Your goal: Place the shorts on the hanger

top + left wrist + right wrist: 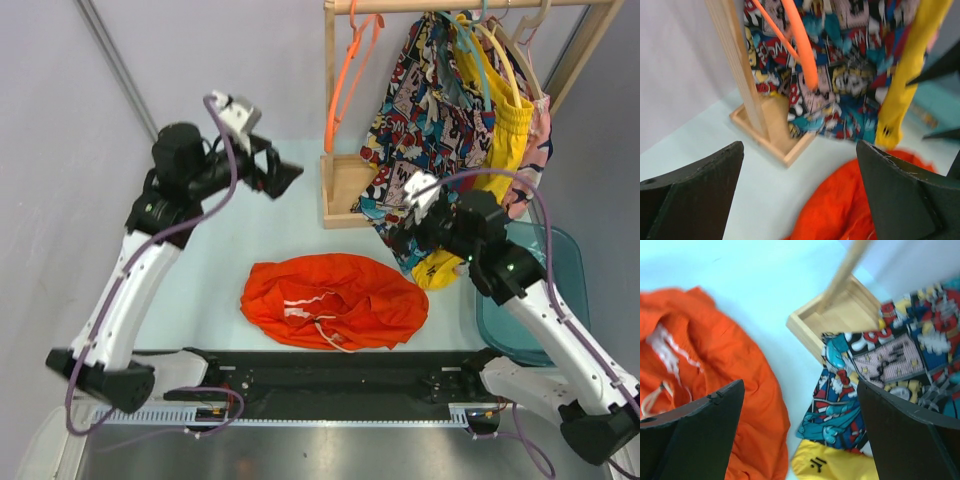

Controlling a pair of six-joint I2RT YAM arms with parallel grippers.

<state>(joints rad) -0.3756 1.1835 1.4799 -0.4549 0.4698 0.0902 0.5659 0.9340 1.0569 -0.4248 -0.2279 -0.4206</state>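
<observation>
Lying crumpled: bright orange-red fabric shorts (pixel 333 301), long axis left-right. Right gripper (pixel 400 234) nearer, by their right end; left gripper (pixel 285 176) farther. Both wide, empty.

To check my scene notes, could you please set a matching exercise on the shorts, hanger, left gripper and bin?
1 shorts
2 hanger
3 left gripper
4 bin

A hanging bare on the rail
B open, raised
C crumpled on the table
D teal, far right

Pairs: 1-C, 2-A, 3-B, 4-D
</observation>
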